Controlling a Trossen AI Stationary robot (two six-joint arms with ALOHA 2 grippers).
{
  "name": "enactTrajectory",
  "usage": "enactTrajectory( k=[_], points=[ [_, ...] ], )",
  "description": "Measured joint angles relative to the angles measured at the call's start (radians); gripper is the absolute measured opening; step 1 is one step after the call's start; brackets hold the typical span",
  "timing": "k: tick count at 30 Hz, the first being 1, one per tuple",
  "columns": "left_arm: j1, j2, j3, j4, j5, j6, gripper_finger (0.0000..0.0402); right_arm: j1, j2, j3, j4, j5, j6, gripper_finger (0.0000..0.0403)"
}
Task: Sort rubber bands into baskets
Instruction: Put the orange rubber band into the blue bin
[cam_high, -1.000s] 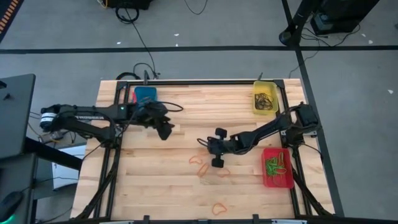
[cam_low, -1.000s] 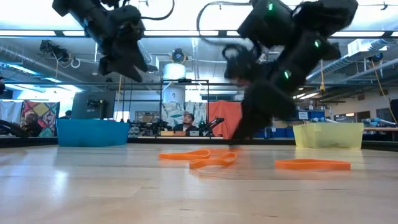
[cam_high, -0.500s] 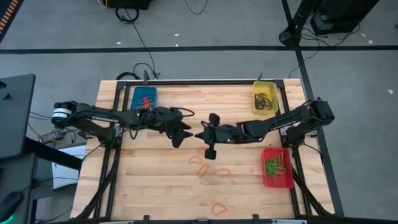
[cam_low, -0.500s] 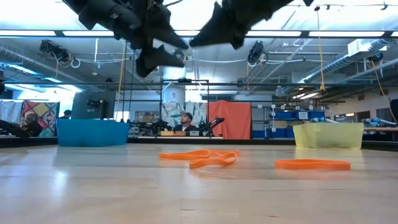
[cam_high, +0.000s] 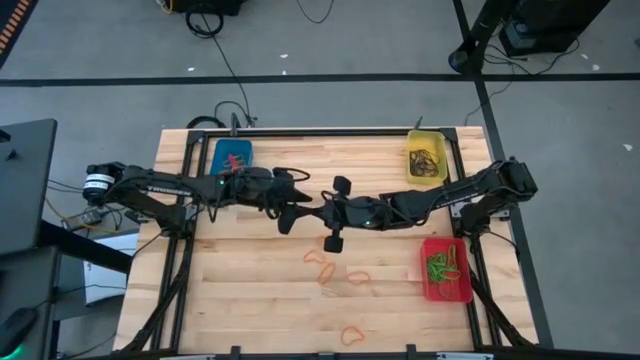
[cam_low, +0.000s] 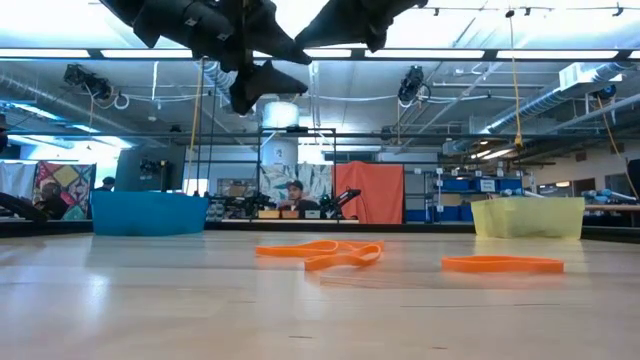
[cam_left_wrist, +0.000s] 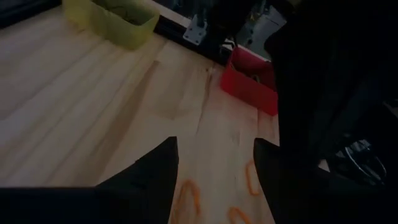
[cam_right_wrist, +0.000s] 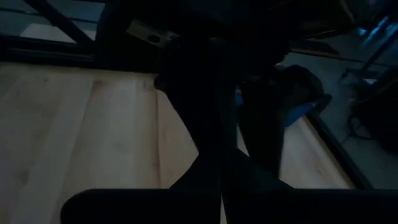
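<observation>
Several orange rubber bands (cam_high: 325, 268) lie flat on the wooden table (cam_high: 250, 290); they also show in the low view (cam_low: 320, 252) and the left wrist view (cam_left_wrist: 188, 198). The blue basket (cam_high: 233, 155) stands at the far left, the yellow basket (cam_high: 426, 160) at the far right and the red basket (cam_high: 445, 270), holding green bands, at the right edge. Both arms hover high over the table's middle, tips facing each other. My left gripper (cam_high: 294, 212) is open (cam_left_wrist: 214, 168). My right gripper (cam_high: 318, 212) is shut (cam_right_wrist: 221, 180); no band shows in it.
Black frame rails (cam_high: 330, 131) run along the table's far edge and sides. The yellow basket (cam_low: 528, 217) and blue basket (cam_low: 148, 213) stand at the far side in the low view. One more orange band (cam_high: 350, 335) lies near the front edge. A person sits in the room beyond.
My right gripper has risen from the table beside the orange bands and gone toward the table's left, meeting the left gripper high up. My left gripper has moved toward the table's right and tipped up closer to level. The bands on the table lie as before.
</observation>
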Motion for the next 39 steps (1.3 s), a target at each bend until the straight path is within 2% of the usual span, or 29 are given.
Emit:
enactTrajectory(
  k=[4,6,8,12,15,22,29,32,34,39],
  points=[
    [-0.004,0.001,0.000,-0.092,0.014,0.002,0.0213,-0.005,-0.002,0.003,-0.136,0.027,0.059,0.0019],
    [-0.004,0.001,0.000,-0.149,0.020,0.001,0.0213,-0.006,-0.001,-0.005,-0.250,-0.009,0.142,0.0038],
    [-0.001,0.000,0.000,-0.207,0.009,-0.003,0.0213,-0.005,0.010,-0.041,-0.286,-0.071,0.195,0.0056],
    [-0.003,0.001,-0.001,-0.288,-0.010,-0.005,0.0213,0.006,0.046,-0.163,-0.167,-0.163,0.194,0.0083],
    [-0.002,0.001,-0.001,-0.293,-0.023,-0.013,0.0213,0.009,0.096,-0.234,-0.081,-0.176,0.187,0.0100],
    [-0.003,0.000,-0.001,-0.281,-0.014,-0.054,0.0213,0.011,0.224,-0.252,-0.004,-0.220,0.172,0.0138],
    [-0.009,0.000,-0.001,-0.283,-0.034,-0.103,0.0213,0.016,0.312,-0.247,0.021,-0.149,0.214,0.0171],
    [-0.009,0.000,-0.001,-0.277,-0.082,-0.137,0.0213,0.018,0.317,-0.247,0.025,-0.140,0.201,0.0161],
    [-0.009,0.000,-0.001,-0.274,-0.100,-0.154,0.0213,0.018,0.318,-0.247,0.030,-0.140,0.177,0.0138],
    [-0.009,0.000,-0.001,-0.272,-0.110,-0.157,0.0213,0.010,0.319,-0.245,0.048,-0.156,0.201,0.0037]
  ],
)
